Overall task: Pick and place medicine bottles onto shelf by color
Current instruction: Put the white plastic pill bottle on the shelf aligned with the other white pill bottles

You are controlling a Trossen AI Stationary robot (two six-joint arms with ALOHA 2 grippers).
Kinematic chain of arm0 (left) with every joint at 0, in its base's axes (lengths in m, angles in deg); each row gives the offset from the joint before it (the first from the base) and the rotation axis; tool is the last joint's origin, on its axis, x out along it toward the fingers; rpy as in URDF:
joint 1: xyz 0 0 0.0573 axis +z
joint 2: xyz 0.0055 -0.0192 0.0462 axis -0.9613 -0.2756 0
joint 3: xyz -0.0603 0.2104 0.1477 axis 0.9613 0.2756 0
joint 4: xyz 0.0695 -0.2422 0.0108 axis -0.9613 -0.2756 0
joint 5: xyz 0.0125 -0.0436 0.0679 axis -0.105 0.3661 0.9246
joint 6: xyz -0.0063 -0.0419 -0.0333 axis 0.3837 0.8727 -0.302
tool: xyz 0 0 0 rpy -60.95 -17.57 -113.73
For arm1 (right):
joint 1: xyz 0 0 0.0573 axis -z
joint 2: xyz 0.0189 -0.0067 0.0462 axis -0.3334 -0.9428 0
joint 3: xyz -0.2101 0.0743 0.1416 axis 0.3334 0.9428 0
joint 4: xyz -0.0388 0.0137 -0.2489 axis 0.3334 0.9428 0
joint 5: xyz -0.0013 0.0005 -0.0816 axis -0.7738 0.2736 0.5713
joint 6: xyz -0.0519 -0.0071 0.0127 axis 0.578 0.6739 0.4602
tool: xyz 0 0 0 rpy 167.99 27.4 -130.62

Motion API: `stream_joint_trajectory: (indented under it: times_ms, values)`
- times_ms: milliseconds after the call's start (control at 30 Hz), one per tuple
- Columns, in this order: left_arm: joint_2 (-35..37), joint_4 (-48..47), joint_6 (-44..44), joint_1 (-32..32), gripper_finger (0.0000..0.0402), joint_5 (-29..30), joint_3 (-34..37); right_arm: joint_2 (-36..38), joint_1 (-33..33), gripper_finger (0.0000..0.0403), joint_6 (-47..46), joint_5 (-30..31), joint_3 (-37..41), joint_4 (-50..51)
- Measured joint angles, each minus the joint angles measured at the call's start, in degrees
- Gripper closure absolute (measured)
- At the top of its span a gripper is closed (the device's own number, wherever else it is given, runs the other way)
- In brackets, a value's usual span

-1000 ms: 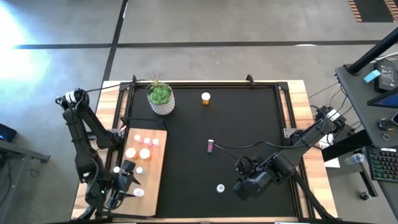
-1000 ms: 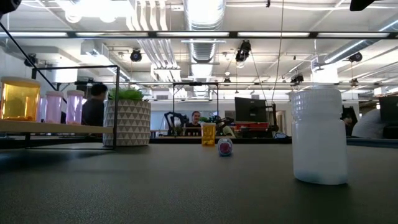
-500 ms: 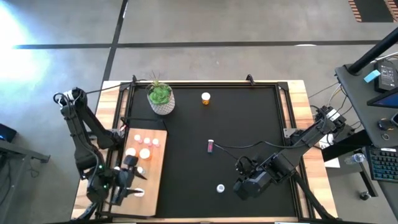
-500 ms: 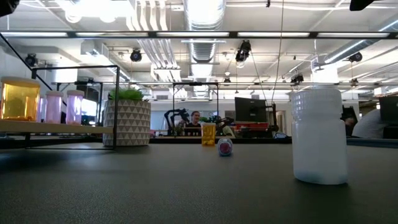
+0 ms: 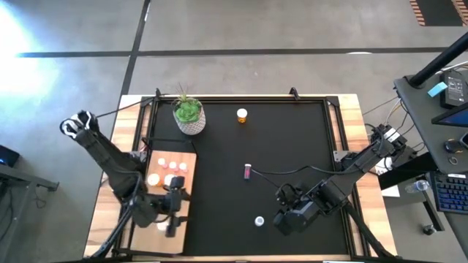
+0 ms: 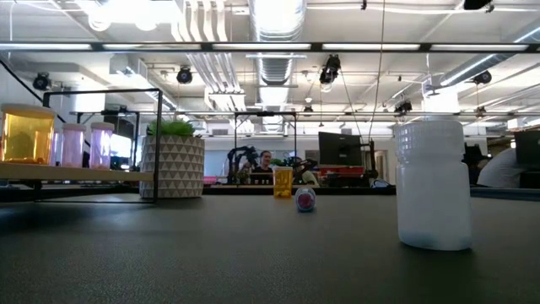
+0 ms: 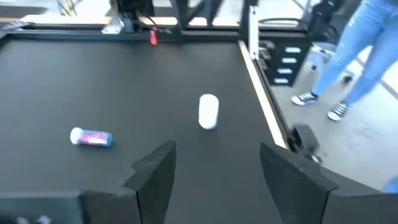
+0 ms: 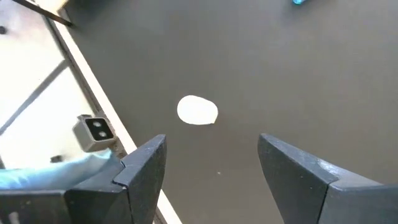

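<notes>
On the shelf (image 5: 187, 191), part of the board and perhaps a bottle are covered by the left gripper (image 5: 172, 207) in the high view. The person (image 7: 356, 57) in the left wrist view is cut off above the legs.

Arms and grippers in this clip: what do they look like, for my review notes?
Both arms are black, built of jointed tubular segments. The left arm ends in the left gripper with two flat, angular, matte-black fingers. The right gripper has matching fingers. Thin black cables trail across the mat by the right arm.
</notes>
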Motion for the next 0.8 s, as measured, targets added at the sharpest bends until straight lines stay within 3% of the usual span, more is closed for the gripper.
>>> stream_joint_trajectory:
  times_ms: [333,800]
  values:
    - [-9.42,7.47,-1.31,6.66,0.0185,-0.17,-2.57,0.00,0.00,0.0161,2.31,0.03,0.00,-10.78]
    - [-17.29,10.63,-1.24,8.06,0.0185,-0.39,-9.52,-0.49,0.46,0.0161,4.13,0.01,0.00,-22.88]
